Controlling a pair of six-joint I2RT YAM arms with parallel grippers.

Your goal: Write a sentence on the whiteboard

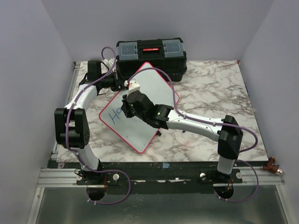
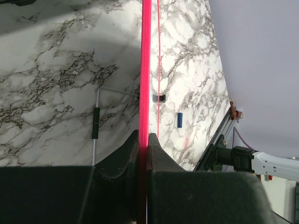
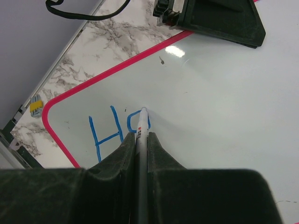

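Right gripper (image 3: 141, 140) — the jaws are pinching the marker (image 3: 142, 123) along its barrel. The tip is resting on the whiteboard (image 3: 215, 93) beside the blue letters (image 3: 103, 135) at lower left of the wrist view; an "H" and part of a second letter are showing.

Left gripper (image 2: 144, 140) — the jaws are clamping the pink frame (image 2: 145, 70), seen edge-on and running up the centre of that view.

In the overhead view the whiteboard is sitting mid-frame, turned corner-up like a diamond held above the marbled table (image 1: 210, 84), with the black toolbox (image 1: 150, 53) just behind it at upper centre.

Judgement: the board is looking thin, light and stiff, and its glossy face is probably slippery, so you are right to be holding the frame and not the face. A one-edge hold may be letting it pivot under pen pressure. The slim, smooth marker may be sliding back in the jaws, so press lightly.
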